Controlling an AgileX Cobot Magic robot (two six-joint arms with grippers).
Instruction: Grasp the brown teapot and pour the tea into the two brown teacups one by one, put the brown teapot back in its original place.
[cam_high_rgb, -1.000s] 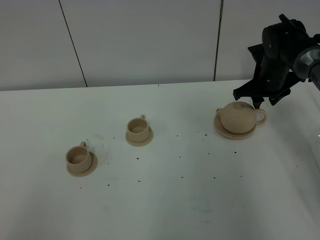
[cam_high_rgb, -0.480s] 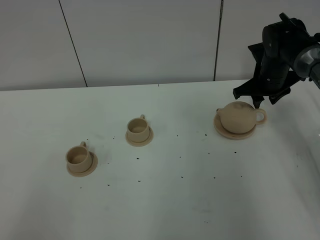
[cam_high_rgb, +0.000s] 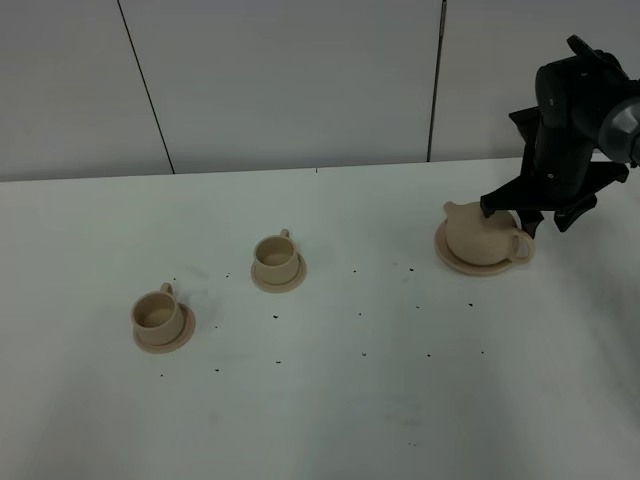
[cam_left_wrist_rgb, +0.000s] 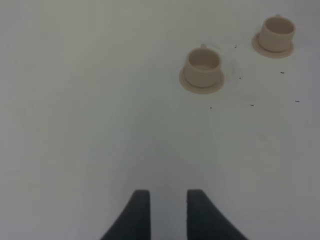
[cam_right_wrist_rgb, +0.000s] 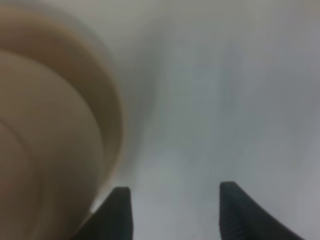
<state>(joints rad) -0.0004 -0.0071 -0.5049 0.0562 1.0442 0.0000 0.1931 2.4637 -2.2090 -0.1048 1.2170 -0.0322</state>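
Right black gripper (cam_right_wrist_rgb: 172, 212), jaws apart and empty, hangs just beside the squat tan clay teapot (cam_high_rgb: 476, 240) on its round saucer (cam_high_rgb: 452, 261).

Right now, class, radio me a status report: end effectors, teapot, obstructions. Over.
Left end effector open, empty. Right end effector open beside brown teapot, no grip yet. Teapot on saucer. Nothing blocks the teacups.
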